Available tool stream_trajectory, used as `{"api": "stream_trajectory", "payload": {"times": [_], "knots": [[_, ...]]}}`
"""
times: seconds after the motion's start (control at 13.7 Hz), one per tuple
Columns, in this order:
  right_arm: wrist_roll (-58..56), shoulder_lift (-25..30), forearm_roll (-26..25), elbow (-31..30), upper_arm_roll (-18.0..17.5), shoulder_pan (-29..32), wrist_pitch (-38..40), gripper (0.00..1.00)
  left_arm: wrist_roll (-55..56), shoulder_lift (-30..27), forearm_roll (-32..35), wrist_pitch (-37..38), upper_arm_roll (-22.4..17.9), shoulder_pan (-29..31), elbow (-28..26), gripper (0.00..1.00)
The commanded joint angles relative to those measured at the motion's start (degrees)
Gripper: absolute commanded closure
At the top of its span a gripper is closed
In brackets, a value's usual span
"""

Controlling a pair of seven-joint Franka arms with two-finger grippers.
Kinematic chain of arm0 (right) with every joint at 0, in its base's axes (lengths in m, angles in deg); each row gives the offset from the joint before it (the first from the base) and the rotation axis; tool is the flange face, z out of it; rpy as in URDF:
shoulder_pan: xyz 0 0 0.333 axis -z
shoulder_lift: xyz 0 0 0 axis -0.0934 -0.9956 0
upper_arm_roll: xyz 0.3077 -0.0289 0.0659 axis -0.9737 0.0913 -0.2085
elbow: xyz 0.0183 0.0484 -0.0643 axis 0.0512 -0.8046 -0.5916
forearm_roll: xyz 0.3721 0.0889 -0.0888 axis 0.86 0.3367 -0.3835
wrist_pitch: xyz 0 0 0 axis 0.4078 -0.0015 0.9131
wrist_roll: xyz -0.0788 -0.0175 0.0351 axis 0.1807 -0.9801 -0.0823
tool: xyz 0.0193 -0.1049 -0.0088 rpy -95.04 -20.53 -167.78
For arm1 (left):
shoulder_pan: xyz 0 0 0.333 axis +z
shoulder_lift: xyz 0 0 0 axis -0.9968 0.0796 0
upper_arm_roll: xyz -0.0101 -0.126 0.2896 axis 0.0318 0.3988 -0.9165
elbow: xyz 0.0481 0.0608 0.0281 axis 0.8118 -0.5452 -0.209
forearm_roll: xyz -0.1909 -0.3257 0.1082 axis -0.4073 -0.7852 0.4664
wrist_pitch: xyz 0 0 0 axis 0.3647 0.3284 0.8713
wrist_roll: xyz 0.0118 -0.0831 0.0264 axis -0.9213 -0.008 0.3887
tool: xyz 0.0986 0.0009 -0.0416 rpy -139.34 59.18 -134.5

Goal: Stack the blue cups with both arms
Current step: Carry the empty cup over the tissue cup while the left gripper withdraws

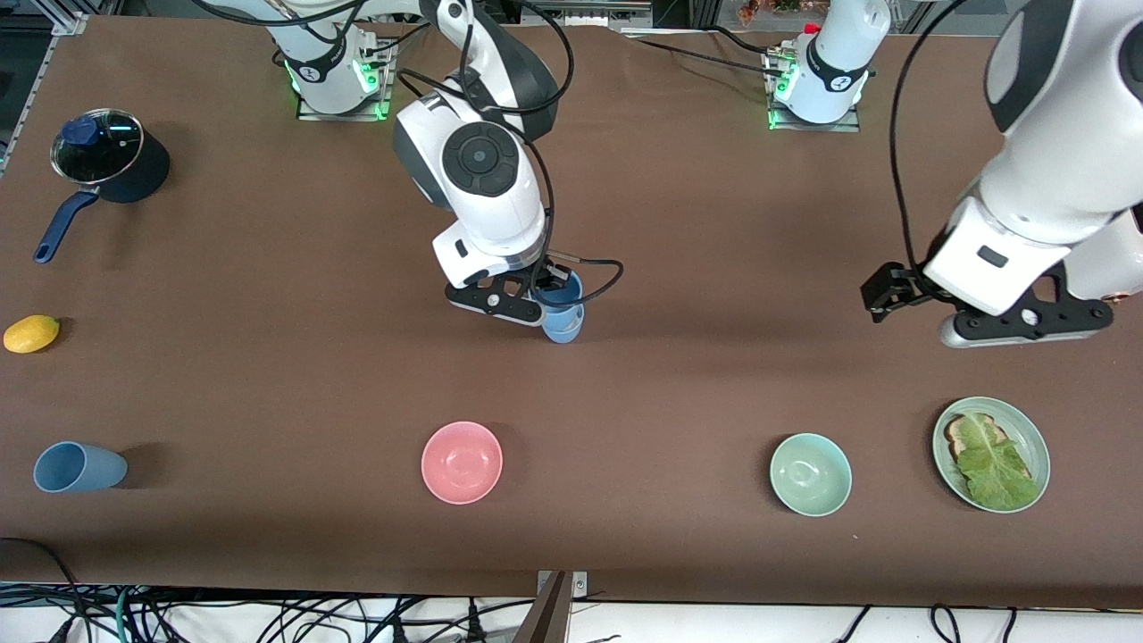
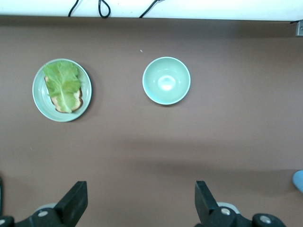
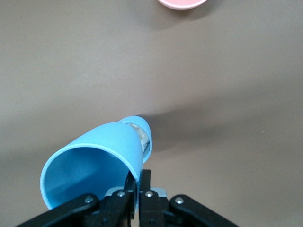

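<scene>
Front view is showing the right gripper [image 1: 546,308] holding a blue cup [image 1: 563,314] over the middle of the brown table [image 1: 679,223]. Its fingers are squeezing tight on the cup's rim, one inside and one outside, and the cup is hanging with its mouth up. In the right wrist view the held cup [image 3: 94,163] is looking big and tipped a little, with another blue cup under it.

A third blue cup [image 1: 76,467] is lying on its side near the front edge, at the right arm's end of the table, well apart from the held one. A pink bowl [image 1: 462,462] is sitting between them along that edge.

The left gripper [image 1: 893,290] is moving through the air over the left arm's end of the table. Its fingers [image 2: 75,201] are standing wide open and holding nothing. Under it are a mint-green bowl [image 2: 166,80] and a plate [image 2: 61,90] with bread and a leaf.

To do this step well, I think the right arm is needing to keep its squeeze steady so the cup is not slipping. The lying cup probably is not needing to be stood up first. The held cup should be coming straight down into the blue cup under it, slow and lined up, not letting go too early. It should stay clear of the pink bowl.
</scene>
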Motion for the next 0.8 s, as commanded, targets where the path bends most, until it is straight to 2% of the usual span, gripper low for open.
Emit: {"api": "stream_trajectory", "payload": {"times": [0.0, 0.29, 0.51, 0.73], "knots": [[1.25, -1.5, -0.12, 2.37, 0.58, -0.79, 0.13, 1.0, -3.5, -2.58, -0.95, -2.97, 0.47, 2.33, -4.08, 0.0], [1.78, -1.59, -0.55, 1.32, 0.67, -2.1, 0.13, 1.0, -14.46, -3.02, -1.39, -4.12, 0.47, 5.58, -4.88, 0.0], [2.13, -1.59, -1.43, 0.96, 0.67, -2.2, -0.05, 1.0, -22.81, -3.02, -5.34, -4.12, 0.47, 9.35, -5.14, 0.0], [2.05, -1.59, -2.75, -0.18, 0.67, -2.2, -0.4, 1.0, -25.22, -3.89, -5.7, -4.12, 0.47, 10.85, -7.33, 0.0]]}}
